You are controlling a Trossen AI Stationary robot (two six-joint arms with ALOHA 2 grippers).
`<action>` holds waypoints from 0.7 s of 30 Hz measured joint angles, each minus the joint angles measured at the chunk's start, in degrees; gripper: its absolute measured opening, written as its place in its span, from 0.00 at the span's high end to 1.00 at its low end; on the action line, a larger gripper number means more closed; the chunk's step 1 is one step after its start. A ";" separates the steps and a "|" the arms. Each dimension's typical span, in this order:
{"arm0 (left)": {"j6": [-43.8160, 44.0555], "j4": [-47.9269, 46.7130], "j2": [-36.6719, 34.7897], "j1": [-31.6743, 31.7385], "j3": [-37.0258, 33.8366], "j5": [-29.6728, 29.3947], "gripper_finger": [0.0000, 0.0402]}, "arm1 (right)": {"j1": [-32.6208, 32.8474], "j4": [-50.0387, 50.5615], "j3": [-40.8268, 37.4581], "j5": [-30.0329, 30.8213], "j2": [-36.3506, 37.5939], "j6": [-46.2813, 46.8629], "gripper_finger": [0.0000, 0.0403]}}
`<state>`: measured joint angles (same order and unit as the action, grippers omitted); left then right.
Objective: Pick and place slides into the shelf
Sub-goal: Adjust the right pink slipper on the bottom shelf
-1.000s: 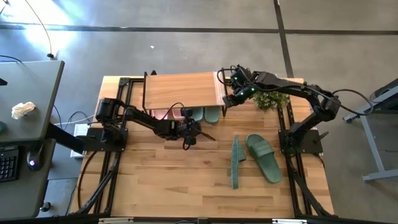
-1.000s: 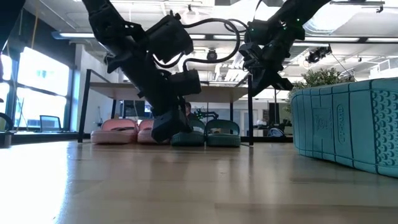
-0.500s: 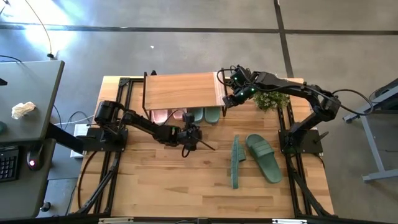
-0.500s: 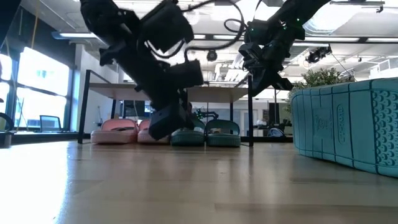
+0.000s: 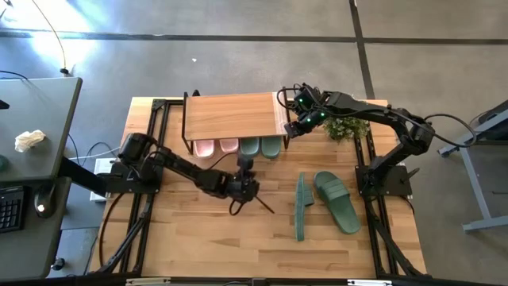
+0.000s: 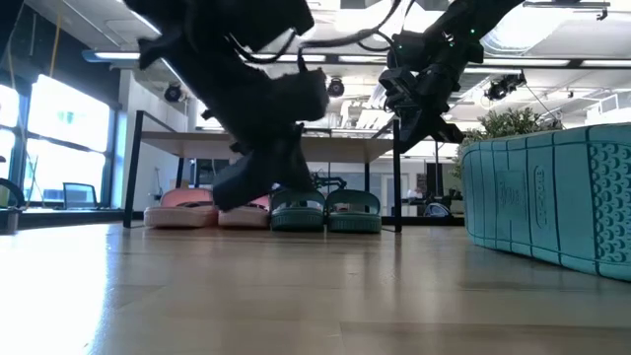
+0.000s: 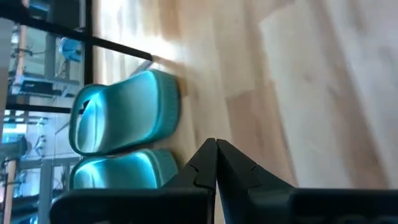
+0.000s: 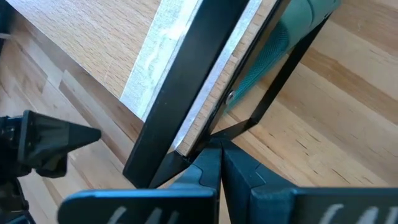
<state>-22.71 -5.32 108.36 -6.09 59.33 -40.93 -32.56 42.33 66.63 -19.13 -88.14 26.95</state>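
Here, at the far left beyond the bench (image 5: 198,238), a grey side desk (image 5: 32,135) carries a crumpled white cloth (image 5: 30,140). The left arm reaches from the bench's left edge toward its middle, and the left gripper (image 5: 267,208) hangs just over the bare planks with its fingers pressed together and nothing between them; in its wrist view the closed tips point past two green slides. Along the bench's far edge stands the shelf (image 5: 230,115), its light plank top on a thin black frame. Under it four slides sit side by side, toes poking out toward the near edge: the pink pair (image 5: 216,147) on the left and a dark green pair (image 5: 260,146) on the right, in a row with small gaps between them. The low view shows the same four (image 6: 264,209) lined up beneath the plank. The right gripper (image 5: 289,131) is at the shelf's right end, raised above the bench, its fingers shut and empty, the tips right against the black frame bar in its wrist view. A small green plant (image 5: 346,127) sits near the far right corner. Toward the right edge lie the last two dark green slides, just apart from each other: one standing on its side (image 5: 301,206), the other lying sole down (image 5: 336,201).
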 joint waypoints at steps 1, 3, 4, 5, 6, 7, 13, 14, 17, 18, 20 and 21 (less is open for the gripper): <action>0.00 1.54 0.49 0.17 0.00 -0.04 1.00 | 0.00 -0.07 0.00 0.06 0.00 -0.07 1.00; -1.03 5.19 1.35 1.07 -0.07 0.53 1.00 | 0.00 -0.17 0.00 0.07 0.00 -0.19 1.00; -2.34 8.56 2.08 1.41 0.03 1.81 1.00 | 0.00 -0.18 0.00 0.08 0.00 -0.23 1.00; -3.53 10.87 2.79 1.86 0.07 3.56 1.00 | 0.00 -0.20 0.00 0.08 0.00 -0.29 1.00; -4.48 12.39 3.51 2.28 0.07 4.48 1.00 | 0.00 -0.26 0.00 0.11 0.00 -0.25 1.00; -5.25 12.89 4.33 2.58 0.48 4.84 1.00 | 0.00 -0.35 0.00 0.13 0.00 -0.27 1.00; -7.68 13.15 8.14 4.75 5.56 5.52 1.00 | 0.00 -0.24 0.00 0.26 0.00 -0.42 1.00; -8.68 12.77 8.73 5.08 6.33 6.21 1.00 | 0.00 -0.27 0.00 0.26 0.00 -0.42 1.00; -11.31 12.48 10.53 5.75 9.20 6.58 1.00 | 0.00 -0.22 0.00 0.26 0.00 -0.42 1.00; -11.60 11.94 10.81 5.79 10.00 6.50 1.00 | 0.00 -0.22 0.00 0.28 0.00 -0.42 1.00; -11.57 10.96 11.63 5.83 11.43 6.19 1.00 | 0.00 -0.19 0.00 0.62 0.00 -0.42 1.00; -11.64 10.48 12.00 6.00 11.88 5.85 1.00 | 0.00 -0.26 0.00 0.63 0.00 -0.42 1.00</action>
<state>-34.36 5.17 120.36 -0.09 71.21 -35.08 -32.56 42.07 66.63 -18.51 -88.14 26.52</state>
